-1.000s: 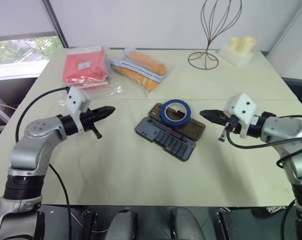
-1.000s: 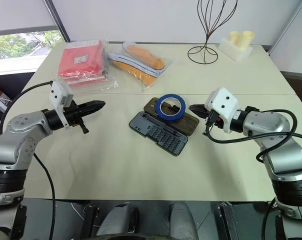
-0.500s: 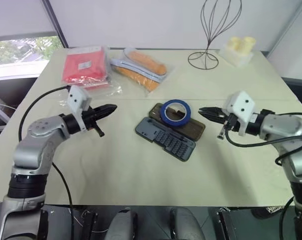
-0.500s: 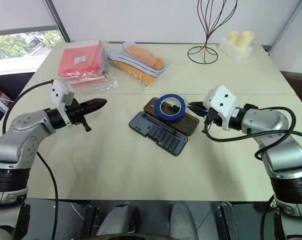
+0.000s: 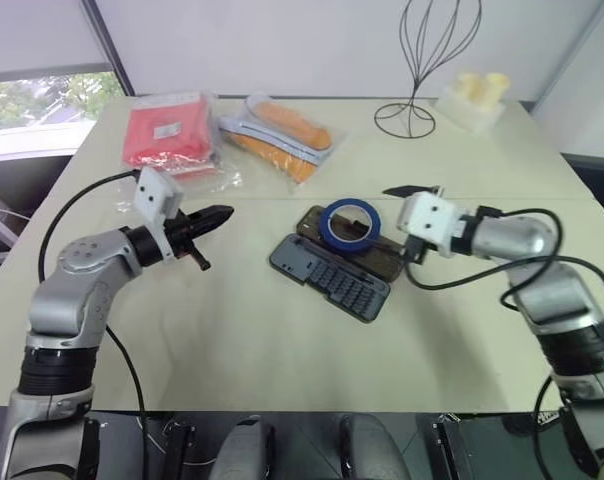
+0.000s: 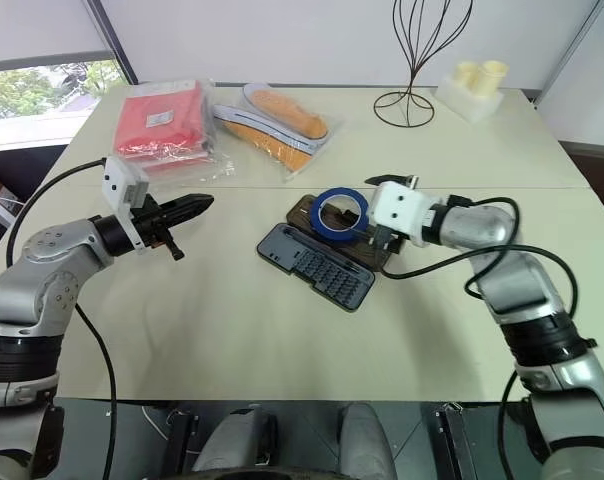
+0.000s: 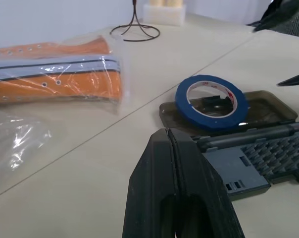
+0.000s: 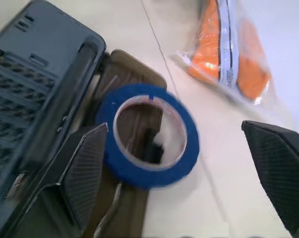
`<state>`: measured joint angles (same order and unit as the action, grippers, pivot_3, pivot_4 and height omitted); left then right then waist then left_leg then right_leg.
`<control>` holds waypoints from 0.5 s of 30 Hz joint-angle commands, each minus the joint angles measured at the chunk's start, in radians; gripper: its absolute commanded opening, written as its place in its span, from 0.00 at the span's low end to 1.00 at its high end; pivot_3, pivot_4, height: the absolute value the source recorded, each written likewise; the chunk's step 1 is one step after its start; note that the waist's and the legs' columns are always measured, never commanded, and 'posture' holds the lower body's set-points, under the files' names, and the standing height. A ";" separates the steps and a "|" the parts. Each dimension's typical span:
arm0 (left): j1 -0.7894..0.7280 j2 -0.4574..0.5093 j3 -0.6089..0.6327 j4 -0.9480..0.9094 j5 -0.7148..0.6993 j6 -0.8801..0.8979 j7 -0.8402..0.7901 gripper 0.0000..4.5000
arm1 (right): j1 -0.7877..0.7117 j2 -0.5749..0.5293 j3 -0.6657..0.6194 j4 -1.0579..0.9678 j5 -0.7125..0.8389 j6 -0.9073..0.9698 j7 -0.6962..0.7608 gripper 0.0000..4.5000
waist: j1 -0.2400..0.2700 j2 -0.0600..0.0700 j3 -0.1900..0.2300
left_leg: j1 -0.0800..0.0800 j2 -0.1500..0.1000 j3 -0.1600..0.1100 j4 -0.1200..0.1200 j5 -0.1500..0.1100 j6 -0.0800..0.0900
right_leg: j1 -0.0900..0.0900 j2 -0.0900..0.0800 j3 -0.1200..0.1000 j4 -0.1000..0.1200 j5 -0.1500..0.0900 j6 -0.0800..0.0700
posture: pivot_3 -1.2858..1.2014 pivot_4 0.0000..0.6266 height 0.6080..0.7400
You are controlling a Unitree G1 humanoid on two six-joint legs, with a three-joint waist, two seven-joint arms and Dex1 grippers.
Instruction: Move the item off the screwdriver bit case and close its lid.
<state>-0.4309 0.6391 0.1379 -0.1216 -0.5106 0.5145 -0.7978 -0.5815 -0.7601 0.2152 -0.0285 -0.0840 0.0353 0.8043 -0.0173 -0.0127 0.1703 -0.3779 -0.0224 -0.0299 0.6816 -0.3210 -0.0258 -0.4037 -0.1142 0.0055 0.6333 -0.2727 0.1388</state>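
Observation:
The blue roll of tape [image 5: 328, 230] lies flat on the smoky brown lid [image 5: 388, 258] of the open screwdriver bit case, whose dark tray [image 5: 327, 276] of bits lies nearer me. My right gripper [image 5: 398, 226] hovers just right of the tape, pointing at it with its fingers spread wide and nothing between them. In the right wrist view the tape [image 8: 154, 94] sits between and beyond the two fingers [image 8: 85, 173], over the lid [image 8: 134, 210]. My left gripper [image 5: 224, 214] is shut and empty, well left of the case. Its closed fingers [image 7: 176, 198] point toward the tape [image 7: 189, 106].
A red wrapped packet [image 5: 167, 130] and an orange wrapped packet [image 5: 282, 130] lie at the back left. A wire stand [image 5: 417, 70] and a white holder [image 5: 474, 100] are at the back right.
My right gripper has gone from shut to wide open, rolled, and moved left up to the tape. The left arm has stayed put.

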 commanded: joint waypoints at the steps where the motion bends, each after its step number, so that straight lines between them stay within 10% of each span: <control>1: 0.003 0.007 0.031 -0.040 -0.006 -0.014 0.009 0.00 | -0.031 0.003 0.031 0.050 -0.092 -0.128 -0.025 1.00 | 0.002 0.000 0.000 | 0.000 0.000 0.000 0.000 0.000 0.000 | 0.000 0.000 0.000 0.000 0.000 0.000 | 0.52 0.24 1.00; 15: 0.036 0.010 0.041 -0.077 -0.010 -0.007 0.038 0.00 | -0.114 0.073 0.078 0.325 -0.176 -0.295 -0.021 1.00 | -0.002 0.000 0.000 | -0.002 0.000 0.000 0.001 0.000 -0.001 | -0.002 0.000 0.000 0.000 0.000 0.000 | 0.52 0.24 1.00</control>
<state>-0.3951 0.6420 0.1477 -0.1626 -0.5107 0.5151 -0.7624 -0.6696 -0.6894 0.3012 0.2827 -0.2552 -0.2330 0.7887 -0.0198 -0.0129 0.1705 -0.3802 -0.0225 -0.0299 0.6823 -0.3206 -0.0264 -0.4053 -0.1145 0.0055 0.6329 -0.2727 0.1388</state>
